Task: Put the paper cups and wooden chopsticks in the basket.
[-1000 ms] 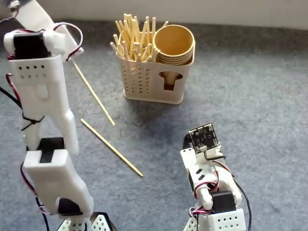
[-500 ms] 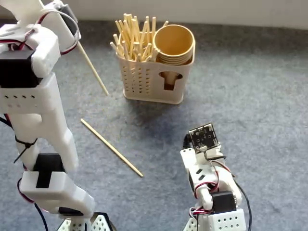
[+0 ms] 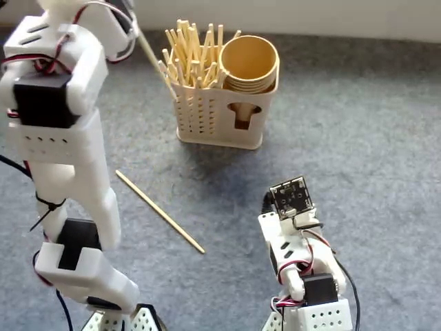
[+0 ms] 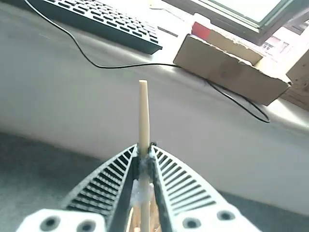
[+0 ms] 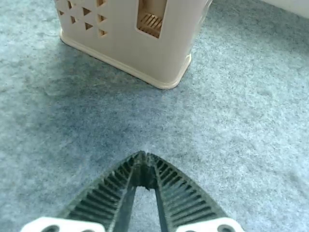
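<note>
Left claw: the left claw (image 4: 145,150) is hanging high over the far left corner of the desk (image 3: 358,138), and it is clamping down tight on a single stick, both jaws pressing against it.
Held chopstick: the held chopstick (image 3: 151,56) is slanting down from the claw towards the basket's left side; in the high view its lower end is crossing the sticks there, and I cannot tell whether it is touching them.
Basket: the basket (image 3: 220,121) is standing upright at the far middle of the desk, with its slotted wall facing the arms.
Chopstick bundle: the chopstick bundle (image 3: 193,55) is standing on end in the basket's left compartment, fanning out above the rim.
Paper cups: the paper cups (image 3: 249,62) are sitting nested, mouths up, in the right compartment.
Loose chopstick: the loose chopstick (image 3: 160,212) is lying flat and diagonal on the desk, well apart from the basket, between the two arms.
Right claw: the right claw (image 5: 143,169) is hovering low over bare desk in front of the basket, tips meeting, gripping nothing.
Behind: a keyboard (image 4: 101,19), a cable (image 4: 96,60) and a cardboard box (image 4: 227,67) are showing past the left claw.
</note>
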`<act>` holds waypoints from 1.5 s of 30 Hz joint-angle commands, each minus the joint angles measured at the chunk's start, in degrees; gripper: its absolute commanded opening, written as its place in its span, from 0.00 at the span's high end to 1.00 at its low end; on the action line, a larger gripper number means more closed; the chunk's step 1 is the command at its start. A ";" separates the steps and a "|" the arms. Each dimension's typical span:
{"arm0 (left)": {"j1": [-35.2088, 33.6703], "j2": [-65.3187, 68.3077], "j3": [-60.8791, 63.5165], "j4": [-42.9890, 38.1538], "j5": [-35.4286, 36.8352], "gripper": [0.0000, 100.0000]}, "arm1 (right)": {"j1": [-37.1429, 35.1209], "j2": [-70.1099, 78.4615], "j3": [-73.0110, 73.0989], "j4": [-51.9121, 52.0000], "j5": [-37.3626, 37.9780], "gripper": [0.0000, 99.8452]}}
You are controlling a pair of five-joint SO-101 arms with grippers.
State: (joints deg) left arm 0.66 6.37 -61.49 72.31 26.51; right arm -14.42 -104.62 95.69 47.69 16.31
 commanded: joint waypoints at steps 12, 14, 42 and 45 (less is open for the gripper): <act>2.07 1.10 3.56 -20.13 -0.97 0.99 | -0.48 -0.66 2.42 -1.63 0.79 0.99; 1.63 2.68 4.97 -22.07 -0.97 0.99 | -0.48 -0.66 2.42 -1.63 0.79 0.99; 1.27 17.98 5.76 -13.10 -7.21 0.99 | -0.48 -0.66 2.51 -1.63 3.60 0.99; 1.54 17.98 5.76 -10.46 -7.38 0.99 | -0.48 -0.66 2.51 -1.63 3.69 0.99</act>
State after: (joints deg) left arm 2.33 25.01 -55.52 59.65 20.18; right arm -14.42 -104.62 95.69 47.69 19.38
